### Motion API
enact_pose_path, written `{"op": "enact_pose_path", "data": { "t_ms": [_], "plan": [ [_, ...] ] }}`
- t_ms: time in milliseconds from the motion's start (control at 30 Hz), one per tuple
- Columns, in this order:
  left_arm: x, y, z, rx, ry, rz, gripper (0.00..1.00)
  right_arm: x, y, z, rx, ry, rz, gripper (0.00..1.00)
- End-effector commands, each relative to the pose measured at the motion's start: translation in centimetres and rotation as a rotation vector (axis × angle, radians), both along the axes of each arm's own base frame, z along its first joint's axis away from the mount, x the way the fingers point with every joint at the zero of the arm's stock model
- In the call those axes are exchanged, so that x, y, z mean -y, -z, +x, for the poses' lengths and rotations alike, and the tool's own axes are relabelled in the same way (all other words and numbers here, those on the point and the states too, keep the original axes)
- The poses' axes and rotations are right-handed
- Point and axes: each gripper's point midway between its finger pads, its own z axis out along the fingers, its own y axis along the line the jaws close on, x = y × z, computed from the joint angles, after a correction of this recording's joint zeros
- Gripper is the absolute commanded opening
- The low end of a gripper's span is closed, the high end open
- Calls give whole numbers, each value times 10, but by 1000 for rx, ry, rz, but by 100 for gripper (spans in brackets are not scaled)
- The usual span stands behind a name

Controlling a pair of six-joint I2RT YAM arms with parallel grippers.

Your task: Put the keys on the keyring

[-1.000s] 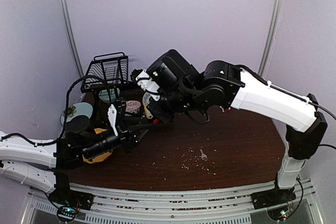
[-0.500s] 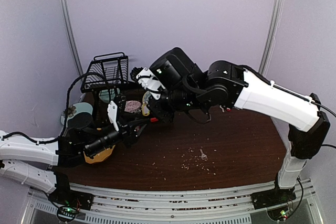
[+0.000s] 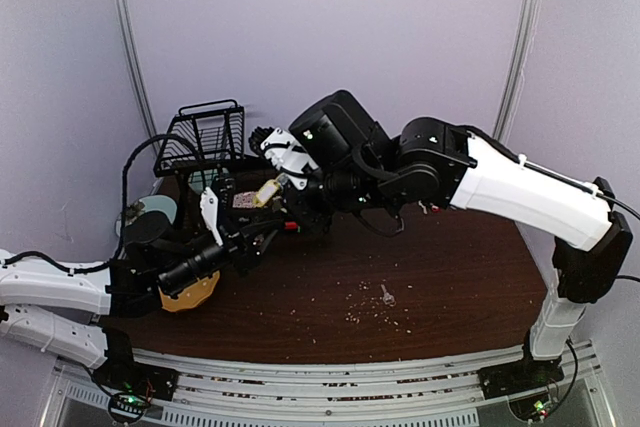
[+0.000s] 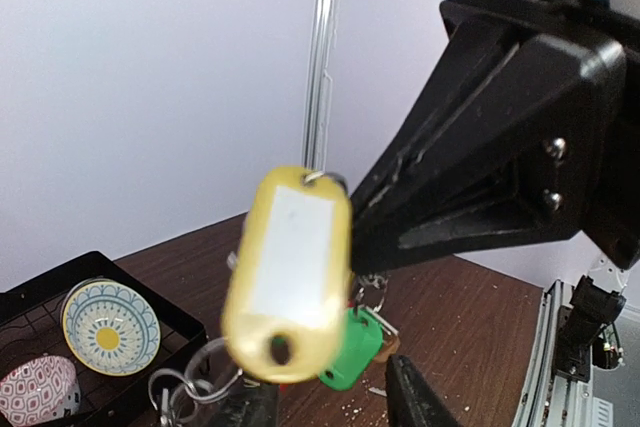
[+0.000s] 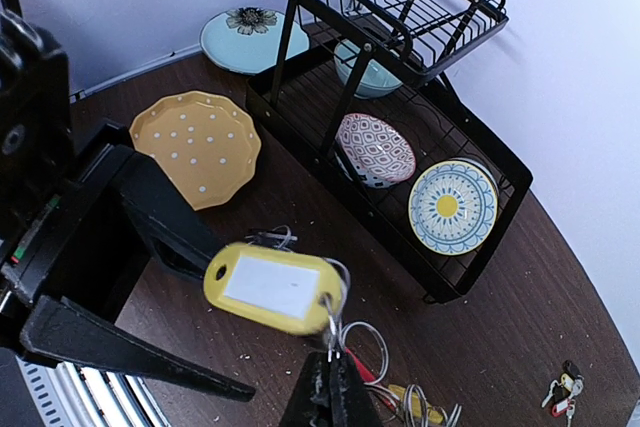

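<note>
Dark brown wooden tabletop under pale walls. At left, the left gripper holds its black fingers apart, clamping nothing, and a yellow plastic key tag hangs just ahead of them. The right gripper is pinched together on the tag's small wire loop and holds it in the air. A silvery ring bunch and a green plastic tag dangle beneath. Small loose keys lie on the table far to the right.

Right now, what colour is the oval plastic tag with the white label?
The oval plastic tag is yellow; best in right wrist view.

L arm & R arm: white shells, blk joints, cables
</note>
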Motion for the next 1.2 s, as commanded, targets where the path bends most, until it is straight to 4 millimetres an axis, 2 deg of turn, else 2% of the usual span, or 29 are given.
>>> {"op": "enact_pose_path", "data": {
  "t_ms": [0,133,367,500,567,633,700,767,867,933,1067,1167],
  "plan": [
    [2,-52,-12,133,65,-132,37,4,-14,-9,12,-33,32,0],
    [10,-49,-17,125,115,-123,36,5,-15,-8,24,-27,25,0],
    [3,-40,-26,122,142,-94,33,12,-13,-6,66,-39,-20,0],
    [-1,-43,-60,201,289,-67,32,17,-19,-15,98,-127,-1,0],
    [-4,-47,-82,244,393,-60,32,18,-24,-21,121,-177,40,0],
    [-9,-56,-95,279,444,-64,32,18,-32,-32,138,-254,103,0],
    [-15,-64,-94,295,415,-65,33,17,-36,-46,143,-340,171,0],
    [-19,-65,-81,297,333,-36,29,19,-36,-55,143,-391,229,0],
    [-13,-62,-68,314,280,42,23,21,-42,-67,147,-450,316,0],
    [-5,-63,-70,333,310,68,19,20,-42,-73,148,-475,355,0],
    [8,-74,-84,387,415,65,19,20,-48,-83,168,-527,438,0],
    [12,-78,-84,388,427,72,17,21,-47,-88,186,-549,475,0]
  ]
}}
